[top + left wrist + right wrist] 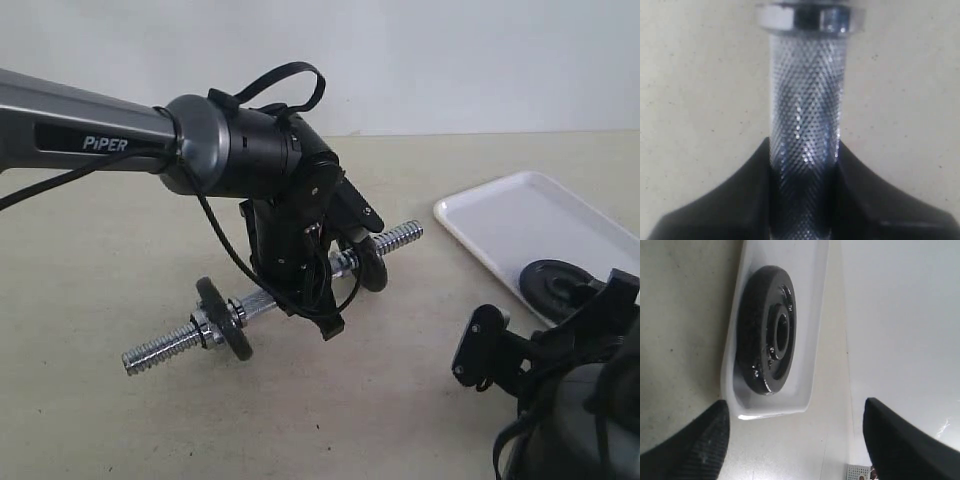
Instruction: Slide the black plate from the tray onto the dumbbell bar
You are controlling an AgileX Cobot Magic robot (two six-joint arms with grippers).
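The dumbbell bar [395, 240] is held slantwise above the table, and my left gripper [305, 290] is shut on its knurled middle [805, 90]. A silver collar nut [810, 17] shows just beyond the fingers [735, 200]. The bar carries one black disc [226, 320] near its lower left end and another [368, 262] right of the gripper. The black plate [552, 285] lies flat at the near end of the white tray [520, 215]. My right gripper [795, 440] is open and empty, just short of the tray's end rim [770, 410], with the black plate [757, 330] ahead of it.
The beige tabletop [400, 400] runs beneath the bar and to the left of the tray. A pale wall [450, 60] stands behind the table. The left arm [90, 125] reaches in from the left edge.
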